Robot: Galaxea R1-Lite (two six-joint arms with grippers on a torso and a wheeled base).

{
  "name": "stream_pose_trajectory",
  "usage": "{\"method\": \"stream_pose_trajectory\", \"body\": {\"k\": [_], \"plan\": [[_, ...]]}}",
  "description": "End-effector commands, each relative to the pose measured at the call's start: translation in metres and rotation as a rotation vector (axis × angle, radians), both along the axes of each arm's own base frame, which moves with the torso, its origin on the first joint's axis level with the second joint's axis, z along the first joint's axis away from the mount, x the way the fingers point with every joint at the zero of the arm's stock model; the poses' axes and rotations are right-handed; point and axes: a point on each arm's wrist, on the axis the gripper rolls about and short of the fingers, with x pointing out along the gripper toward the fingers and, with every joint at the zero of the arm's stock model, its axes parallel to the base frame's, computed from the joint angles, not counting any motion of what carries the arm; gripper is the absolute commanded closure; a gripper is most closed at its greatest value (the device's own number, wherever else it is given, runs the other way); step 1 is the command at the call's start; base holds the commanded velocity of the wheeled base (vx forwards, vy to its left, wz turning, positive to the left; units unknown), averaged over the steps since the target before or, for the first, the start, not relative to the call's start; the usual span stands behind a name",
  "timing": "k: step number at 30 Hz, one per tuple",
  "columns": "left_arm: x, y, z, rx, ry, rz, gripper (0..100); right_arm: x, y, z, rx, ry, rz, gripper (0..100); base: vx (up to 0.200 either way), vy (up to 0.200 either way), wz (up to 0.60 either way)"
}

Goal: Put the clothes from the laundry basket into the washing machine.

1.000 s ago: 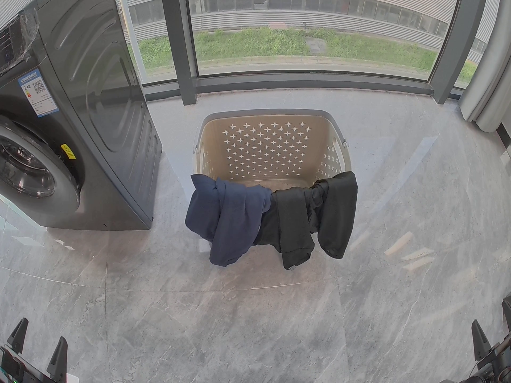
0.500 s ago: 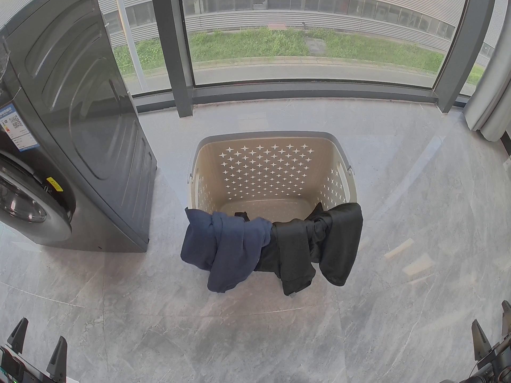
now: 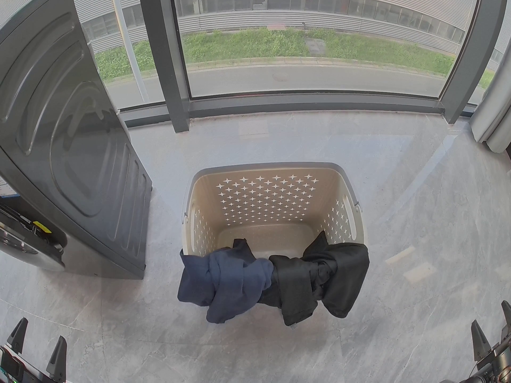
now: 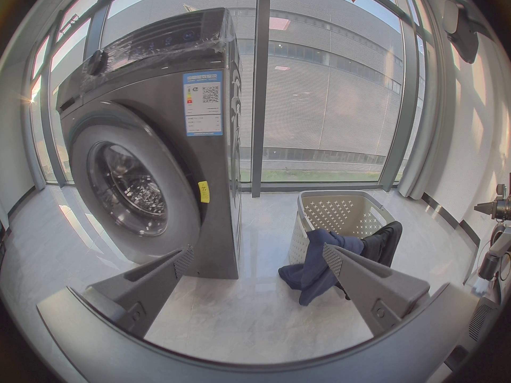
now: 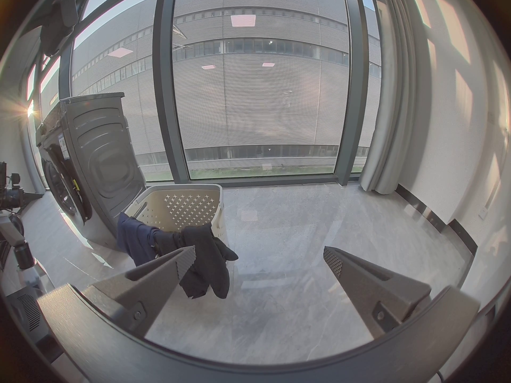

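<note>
Both hands hang low on either side of me, well short of the clothes. My left hand (image 4: 258, 255) has its fingers spread wide and holds nothing; my right hand (image 5: 259, 255) is spread the same way, also unloaded.

Ahead of them, on the grey marble floor (image 3: 404, 198), stands the beige laundry basket (image 3: 271, 167), upright, its walls pierced with star-shaped holes. Two pieces of clothing are draped over its near rim, side by side and touching. The navy garment (image 3: 226, 283) is on my left and the black garment (image 3: 319, 280) on my right. Most of each hangs down the outside of the near wall, while a short end of each reaches over the rim into the basket. Behind those ends I can see the pale bottom of the basket.

On my left of the basket, near it but apart, stands the dark washing machine (image 3: 69, 134). From my left wrist view its round front faces me and the drum shows through it; I cannot tell whether the door is latched.

Beyond the basket runs a floor-length window (image 3: 314, 38), with a curtain (image 3: 492, 118) at its right end.
</note>
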Motion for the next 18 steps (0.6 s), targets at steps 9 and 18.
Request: {"method": "stream_pose_trajectory", "body": {"k": [9, 18], "plan": [[0.0004, 0.0000, -0.0047, 0.000, 0.006, 0.001, 0, 0.0003, 0.0000, -0.0048, 0.000, 0.005, 0.000, 0, 0.000, -0.133, 0.00], [0.0004, 0.0000, -0.0047, 0.000, 0.006, 0.001, 0, 0.0003, 0.0000, -0.0048, 0.000, 0.005, 0.000, 0, 0.000, -0.067, 0.00]]}}
